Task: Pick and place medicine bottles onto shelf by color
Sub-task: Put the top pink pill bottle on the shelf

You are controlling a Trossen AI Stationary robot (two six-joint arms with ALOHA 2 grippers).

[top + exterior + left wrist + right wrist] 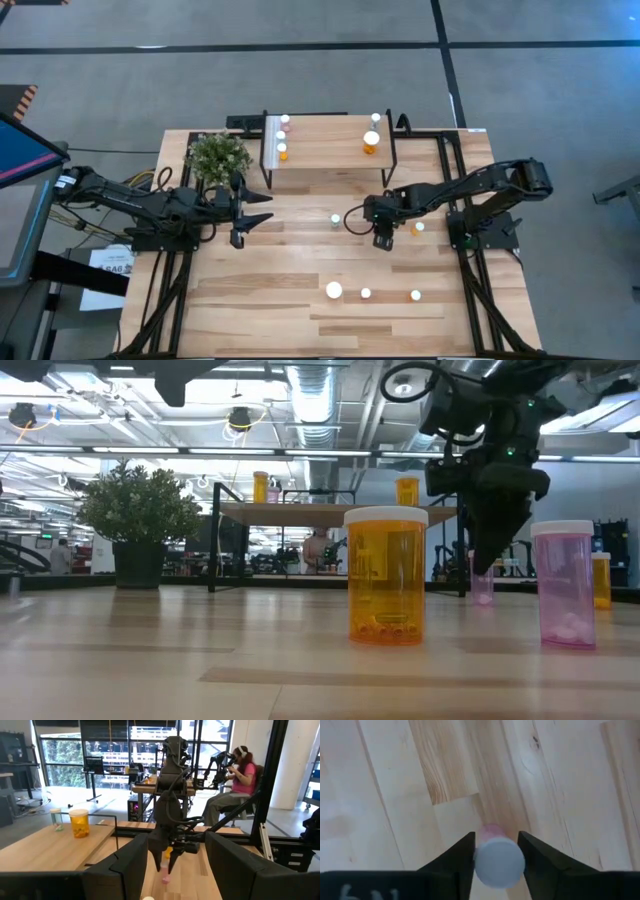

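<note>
Small pink bottle [497, 855] stood upright on the tabletop [395, 785] between the right gripper [496, 851] fingers, which flanked its white cap, apparently touching but contact not certain. Judged light, rigid, slick plastic; best gripped on the body below the cap. Right arm pointed straight down. Left gripper [262, 215] waited open beside the plant [218, 155]; shelf [330, 135] beyond.
</note>
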